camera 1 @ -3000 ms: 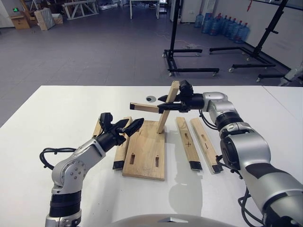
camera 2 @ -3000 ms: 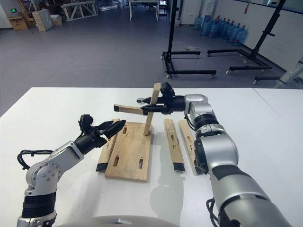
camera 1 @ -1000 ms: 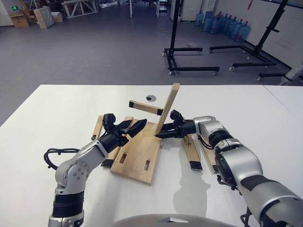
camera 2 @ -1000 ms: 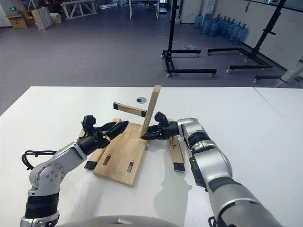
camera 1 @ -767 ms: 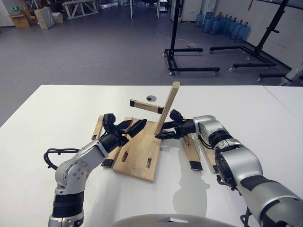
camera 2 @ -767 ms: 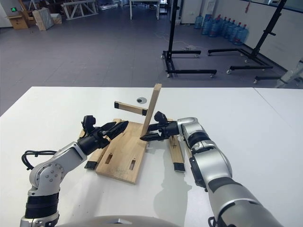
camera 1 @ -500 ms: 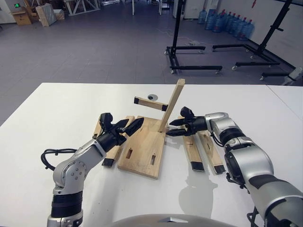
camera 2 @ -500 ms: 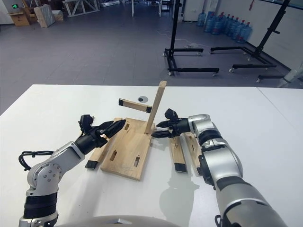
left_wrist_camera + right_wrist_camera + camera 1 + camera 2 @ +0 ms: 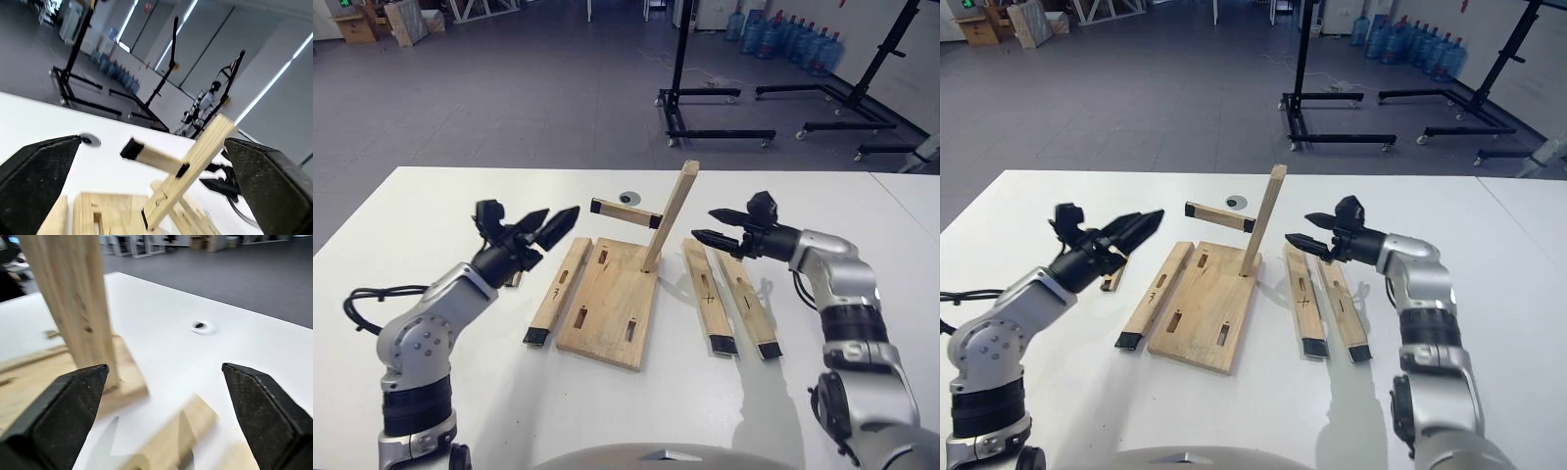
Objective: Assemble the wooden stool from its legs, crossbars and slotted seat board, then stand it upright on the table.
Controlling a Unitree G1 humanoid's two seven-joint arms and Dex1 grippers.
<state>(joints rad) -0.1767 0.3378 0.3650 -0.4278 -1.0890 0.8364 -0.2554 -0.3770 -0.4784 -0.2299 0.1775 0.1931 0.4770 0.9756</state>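
The slotted seat board (image 9: 605, 311) lies flat in the middle of the table. One leg (image 9: 672, 213) stands tilted in its far right slot, with a crossbar (image 9: 625, 211) sticking out to the left. Another leg (image 9: 558, 291) lies along the board's left side. Two more legs (image 9: 705, 294) (image 9: 747, 305) lie to its right. My left gripper (image 9: 560, 215) hangs open, left of the crossbar, holding nothing. My right gripper (image 9: 701, 222) is open too, just right of the standing leg and apart from it. The left wrist view shows that leg (image 9: 188, 178) between its fingers (image 9: 39, 171).
A short wooden piece (image 9: 1114, 279) lies under my left arm. A round cable hole (image 9: 626, 198) sits in the table behind the crossbar. Black wheeled stands (image 9: 724, 108) and water bottles are on the floor beyond the far edge. White tabletop stretches to both sides and the front.
Both grippers have drawn back from the board: the left up and leftward, the right rightward off the standing leg. The leg stays upright in its slot.
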